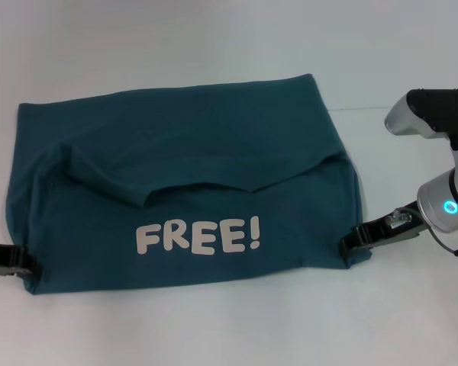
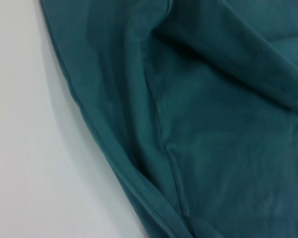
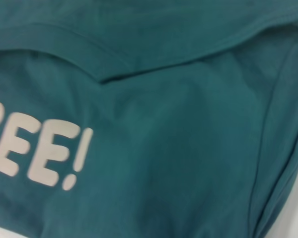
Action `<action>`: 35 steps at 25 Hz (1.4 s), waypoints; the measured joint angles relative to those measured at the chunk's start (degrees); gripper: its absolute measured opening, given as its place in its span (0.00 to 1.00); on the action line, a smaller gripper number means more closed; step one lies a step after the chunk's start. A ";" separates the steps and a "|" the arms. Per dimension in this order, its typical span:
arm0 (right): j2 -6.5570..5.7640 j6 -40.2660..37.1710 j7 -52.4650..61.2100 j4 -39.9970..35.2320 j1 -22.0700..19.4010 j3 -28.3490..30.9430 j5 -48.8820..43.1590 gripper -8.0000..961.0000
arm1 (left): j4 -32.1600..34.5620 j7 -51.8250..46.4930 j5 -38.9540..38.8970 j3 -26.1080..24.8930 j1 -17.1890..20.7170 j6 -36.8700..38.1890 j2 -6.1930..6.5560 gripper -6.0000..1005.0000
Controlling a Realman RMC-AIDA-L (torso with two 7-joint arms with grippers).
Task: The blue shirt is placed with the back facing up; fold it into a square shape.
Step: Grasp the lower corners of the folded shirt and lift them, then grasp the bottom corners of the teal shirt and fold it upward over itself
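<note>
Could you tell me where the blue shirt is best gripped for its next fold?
Probably the blue shirt at its two near corners, each from its outer side: the left gripper and right gripper sit there, and the near edge lies flat.

We are seeing the blue shirt as soft, matt knit cloth, creasing gently. Its white lettering is looking smooth and flat, like a print. The table under the shirt is showing a plain, smooth, matt white surface. Beside the shirt's right edge, the right arm's housing is looking like glossy silver plastic, its claw like matt black plastic.
</note>
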 joint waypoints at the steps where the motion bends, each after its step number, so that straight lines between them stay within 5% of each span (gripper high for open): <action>1: -0.05 0.00 -0.20 0.07 0.00 0.12 0.23 0.52 | 0.00 0.02 -0.01 0.00 0.02 0.02 0.00 0.11; 12: -0.17 -1.34 -2.15 0.16 0.15 0.35 0.47 0.10 | 0.00 1.29 -0.29 -0.30 0.30 0.37 -0.09 0.11; 18: -0.96 -4.83 -4.26 -0.40 0.70 0.36 0.32 0.09 | 0.02 2.42 -0.36 -0.48 0.39 2.27 0.17 0.11; 24: -2.63 -16.66 -7.82 -2.68 1.57 0.66 0.32 0.08 | 2.50 3.27 0.35 -0.42 1.42 11.68 1.01 0.11; 35: -2.43 -33.86 -14.83 -4.81 1.06 1.09 -0.09 0.08 | 6.84 5.01 3.24 1.17 6.79 29.29 0.97 0.11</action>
